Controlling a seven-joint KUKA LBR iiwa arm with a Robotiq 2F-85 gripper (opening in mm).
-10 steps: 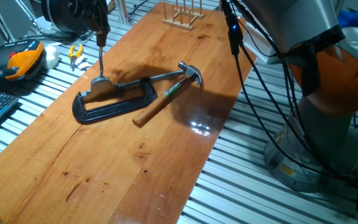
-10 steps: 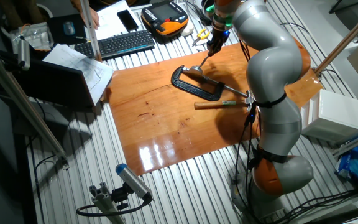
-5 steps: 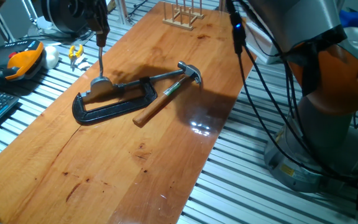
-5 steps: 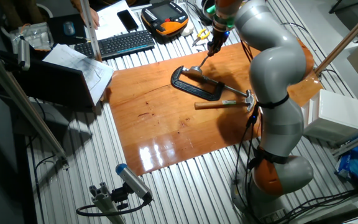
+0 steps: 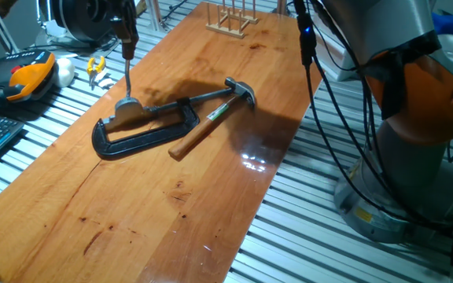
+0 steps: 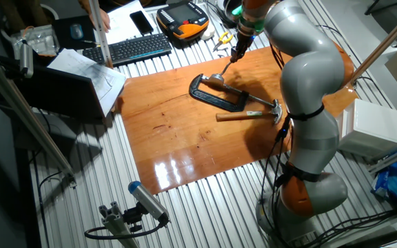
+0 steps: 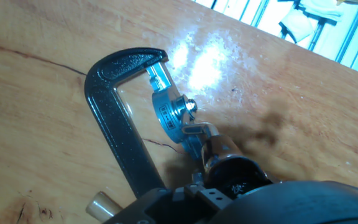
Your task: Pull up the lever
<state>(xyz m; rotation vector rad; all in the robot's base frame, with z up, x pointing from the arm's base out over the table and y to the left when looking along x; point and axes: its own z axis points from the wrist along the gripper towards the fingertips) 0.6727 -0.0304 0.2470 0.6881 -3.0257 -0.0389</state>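
The lever [image 5: 127, 79] is a thin silver rod standing almost upright from its rounded grey base [image 5: 127, 104] at the left end of a black C-clamp. My gripper [image 5: 126, 45] is above the base and shut on the rod's top end, where the dark-red knob sits between the fingers. In the other fixed view the gripper [image 6: 233, 55] holds the lever [image 6: 224, 67] over the base [image 6: 216, 78]. The hand view looks down the rod at the base [image 7: 171, 111]; the knob [image 7: 229, 165] is close to the camera and the fingers show at the bottom.
The black C-clamp [image 5: 144, 132] lies on the wooden board [image 5: 171, 212], with a wooden-handled hammer [image 5: 211, 118] across its right end. A wooden rack [image 5: 232, 20] stands at the far end. A pendant [image 5: 26, 77], pliers and a keyboard [image 6: 135, 47] lie beside the board.
The gripper and lever stay where they were. Only the arm's upper links and hanging cable have drifted slightly to the right.
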